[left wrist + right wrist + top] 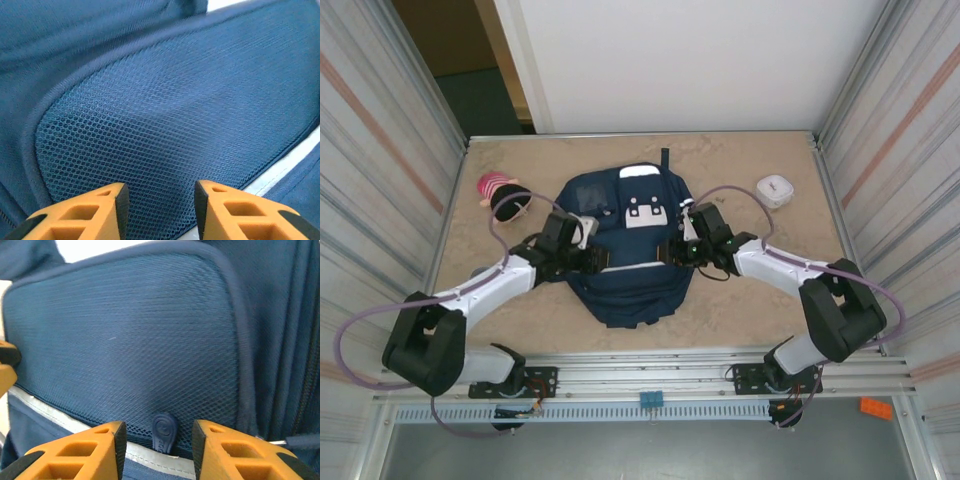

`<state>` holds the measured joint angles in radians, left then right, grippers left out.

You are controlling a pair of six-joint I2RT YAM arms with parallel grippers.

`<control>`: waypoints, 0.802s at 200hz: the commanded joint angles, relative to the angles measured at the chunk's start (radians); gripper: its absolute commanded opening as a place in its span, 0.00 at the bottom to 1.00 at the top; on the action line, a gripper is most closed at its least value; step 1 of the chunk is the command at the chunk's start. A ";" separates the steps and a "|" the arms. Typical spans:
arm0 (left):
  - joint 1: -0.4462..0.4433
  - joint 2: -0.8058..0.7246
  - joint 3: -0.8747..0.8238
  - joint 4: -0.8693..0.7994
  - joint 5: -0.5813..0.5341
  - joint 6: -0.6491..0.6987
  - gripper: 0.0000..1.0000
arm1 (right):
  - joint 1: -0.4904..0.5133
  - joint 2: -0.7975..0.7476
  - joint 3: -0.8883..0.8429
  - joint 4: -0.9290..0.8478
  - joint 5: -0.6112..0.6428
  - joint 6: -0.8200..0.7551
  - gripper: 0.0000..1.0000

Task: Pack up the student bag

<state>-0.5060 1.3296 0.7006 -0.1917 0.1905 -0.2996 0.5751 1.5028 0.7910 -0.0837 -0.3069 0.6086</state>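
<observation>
The student bag [625, 285] lies beneath my left pincer [590, 258] and right pincer [670, 252], each spread apart, close over its front.

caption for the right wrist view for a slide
Right gripper, jaws apart, poised over a small dark pull tab at the lower edge of the student bag's navy mesh pocket

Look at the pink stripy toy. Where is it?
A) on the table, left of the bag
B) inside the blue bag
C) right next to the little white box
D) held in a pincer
A: the pink stripy toy lies on the table to the left of the student bag, with bare table between them.
</observation>
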 commanded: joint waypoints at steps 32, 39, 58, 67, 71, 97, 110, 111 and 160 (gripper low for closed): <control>-0.068 0.073 -0.123 0.101 -0.162 -0.066 0.44 | 0.008 0.009 -0.136 0.005 0.111 0.057 0.40; -0.069 0.062 -0.102 0.092 -0.162 -0.067 0.50 | 0.006 -0.012 -0.124 -0.011 0.112 0.053 0.41; -0.069 0.004 -0.021 0.026 -0.186 -0.065 0.65 | -0.003 -0.091 -0.040 -0.102 0.124 0.021 0.50; -0.059 -0.031 0.029 -0.024 -0.199 -0.076 0.71 | -0.020 -0.125 0.021 -0.163 0.122 0.003 0.56; -0.049 -0.045 0.050 -0.046 -0.202 -0.086 0.74 | -0.031 -0.137 0.048 -0.187 0.119 -0.006 0.59; 0.074 -0.106 0.157 -0.151 -0.148 -0.195 0.85 | -0.111 -0.150 0.223 -0.318 0.092 -0.046 0.80; 0.146 -0.117 0.173 -0.158 -0.097 -0.239 0.87 | -0.144 -0.110 0.297 -0.363 0.071 -0.071 0.81; 0.150 -0.116 0.173 -0.157 -0.094 -0.241 0.87 | -0.146 -0.106 0.303 -0.364 0.072 -0.072 0.82; 0.250 0.016 0.175 -0.130 -0.052 -0.185 0.85 | -0.164 0.117 0.412 -0.369 0.092 -0.086 0.81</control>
<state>-0.2703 1.2598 0.8715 -0.2779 0.1032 -0.4984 0.4091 1.5043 1.2011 -0.3710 -0.2314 0.5549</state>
